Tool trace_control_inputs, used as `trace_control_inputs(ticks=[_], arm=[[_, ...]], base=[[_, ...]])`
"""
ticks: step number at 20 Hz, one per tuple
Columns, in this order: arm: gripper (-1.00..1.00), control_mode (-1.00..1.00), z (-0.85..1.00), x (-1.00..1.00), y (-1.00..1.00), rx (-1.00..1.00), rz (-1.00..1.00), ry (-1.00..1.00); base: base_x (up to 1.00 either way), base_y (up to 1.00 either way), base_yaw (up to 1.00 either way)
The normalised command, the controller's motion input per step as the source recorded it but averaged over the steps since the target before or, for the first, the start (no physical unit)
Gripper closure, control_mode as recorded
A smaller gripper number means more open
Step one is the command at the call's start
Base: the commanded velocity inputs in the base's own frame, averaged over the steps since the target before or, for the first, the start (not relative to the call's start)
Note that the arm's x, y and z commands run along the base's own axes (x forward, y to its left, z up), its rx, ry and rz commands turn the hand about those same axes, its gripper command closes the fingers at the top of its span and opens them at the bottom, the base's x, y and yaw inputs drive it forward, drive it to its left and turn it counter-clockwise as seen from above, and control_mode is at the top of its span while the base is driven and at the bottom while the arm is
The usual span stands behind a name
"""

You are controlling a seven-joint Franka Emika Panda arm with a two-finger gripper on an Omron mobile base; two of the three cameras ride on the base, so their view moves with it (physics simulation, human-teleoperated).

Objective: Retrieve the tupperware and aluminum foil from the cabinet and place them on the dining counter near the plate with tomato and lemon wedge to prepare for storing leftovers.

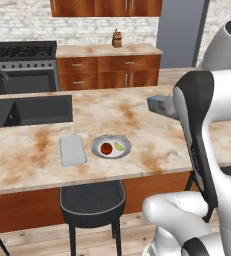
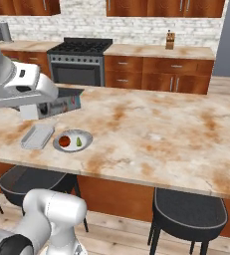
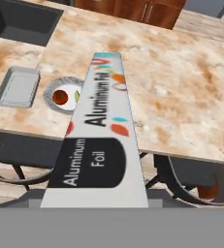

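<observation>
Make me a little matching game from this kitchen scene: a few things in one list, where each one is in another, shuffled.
Things:
1. aluminum foil
2. tupperware
3. tomato
4. sink

Places:
A. on the plate, beside the lemon wedge
B. set into the dining counter, far side
C. held up above the counter by the gripper
D. flat on the counter, next to the plate

Pairs: 1-C, 2-D, 3-A, 4-B

White arm bent over at the elbow, claw clamped on the aluminum foil, carried aloft
</observation>
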Motion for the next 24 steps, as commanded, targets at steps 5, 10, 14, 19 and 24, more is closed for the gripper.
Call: trace_control_inputs(ticks=[5,10,14,19,24], arm=[[1.0,-1.0,-0.92,0.79,-0.25,0.02,0.25,0.0],[1.0,-1.0,-0.99,0.85,-0.36,0.0,0.07,0.0],[1.0,-1.0,-0.76,0.58,-0.58,0.05,-0.02,0.0],[1.0,-1.0,-0.62,0.65,-0.28,0.07,-0.02,0.0],[1.0,-1.0,-0.56,0.83,-0.07,0.08,0.0,0.04]], base=[[0.0,0.0,0.0],[0.0,0.0,0.0],[0.0,0.0,0.0],[0.0,0.0,0.0],[0.0,0.0,0.0]])
